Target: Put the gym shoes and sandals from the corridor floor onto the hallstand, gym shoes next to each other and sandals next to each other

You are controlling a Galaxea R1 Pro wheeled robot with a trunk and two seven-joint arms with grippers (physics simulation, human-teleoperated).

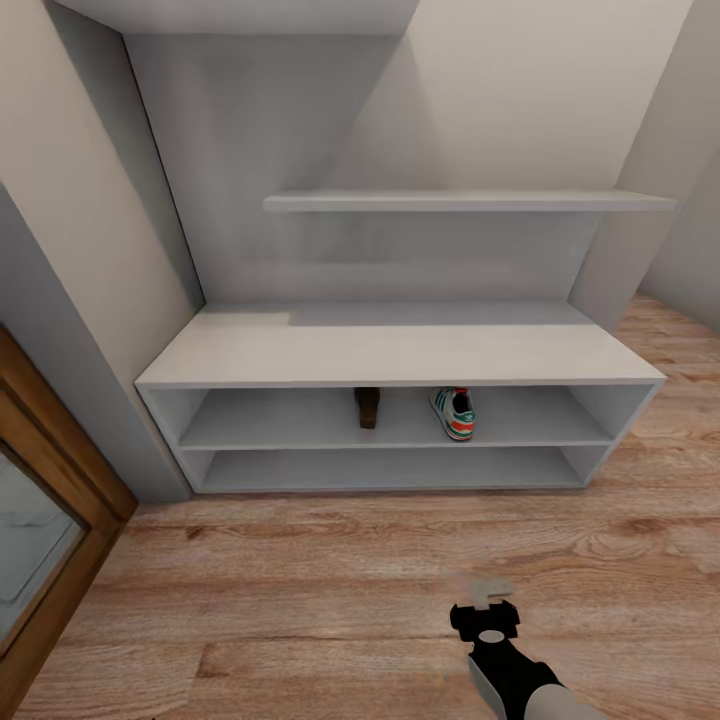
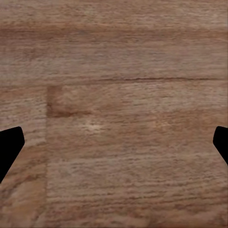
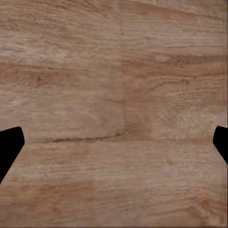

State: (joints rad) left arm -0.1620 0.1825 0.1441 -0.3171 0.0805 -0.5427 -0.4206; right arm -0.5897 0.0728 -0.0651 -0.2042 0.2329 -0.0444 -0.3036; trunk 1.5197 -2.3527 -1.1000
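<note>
**Rack holds one sneaker and one sandal; both grippers empty over floor**

Head view: the hallstand [image 1: 400, 352] stands at frame centre against the grey-white wall, its flat top bare. On its upper open shelf sit two items. A gym shoe [image 1: 454, 413], white with green stripes and a red-orange heel patch, lies right of centre, heel toward the camera. A dark brown sandal [image 1: 368, 407] sits left of it, near the shelf's middle, apart from the sneaker with a clear gap between them. Lower shelf: nothing visible on it.

A floating wall shelf [image 1: 470, 201] hangs above the rack. A wood-framed door or mirror [image 1: 45, 520] occupies the lower left of the frame.

The corridor floor [image 1: 330, 590] spans the lower half. The right gripper [image 1: 487, 610] shows at lower right of centre, over the planks, well short of the rack.

Right wrist view: fingertips [image 3: 10, 145] at the frame's two side edges, spread wide, only planks between them. Left wrist view: the left gripper [image 2: 114, 147] likewise, fingers spread wide, nothing held, floor grain beneath.
</note>
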